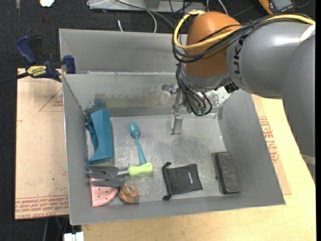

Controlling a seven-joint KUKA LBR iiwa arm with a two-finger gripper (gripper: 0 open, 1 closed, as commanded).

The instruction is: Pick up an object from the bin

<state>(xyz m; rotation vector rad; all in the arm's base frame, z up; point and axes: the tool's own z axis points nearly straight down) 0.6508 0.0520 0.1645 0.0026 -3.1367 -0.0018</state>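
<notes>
Teal spoon (136, 138): camera view. It lies flat on the floor of the bin (125, 92), left of centre, with its bowl toward the back wall and its handle running toward the front edge. The handle's end lies just beside the yellow-green grip of a grey-jawed hand tool (120, 172).

Pincer (175, 130): hangs upright from the wrist over bare floor near the middle of the back wall, beside the spoon's bowl on the view's right and apart from it. Whether it is released or clenched cannot be told, nor whether its tip touches the floor.

Arm (276, 54): grey, entering over the bin's right wall, with an orange cover (213, 34) and looped yellow cables (180, 29) at the wrist.

Blue box-shaped object (100, 137): along the left wall, long side parallel to it, just left of the spoon.

Hand tool: near the front left corner, lying crosswise, jaws toward the left wall.

Pink perforated piece (103, 195): in the front left corner, just in front of the tool.

Brown round lump (129, 193): just beside the pink piece, on the side away from the left wall.

Black flat pouch (183, 178): near the middle of the front edge, well apart from the pincer.

Dark grey rectangular block (226, 172): near the right wall toward the front, long side running back to front.
</notes>
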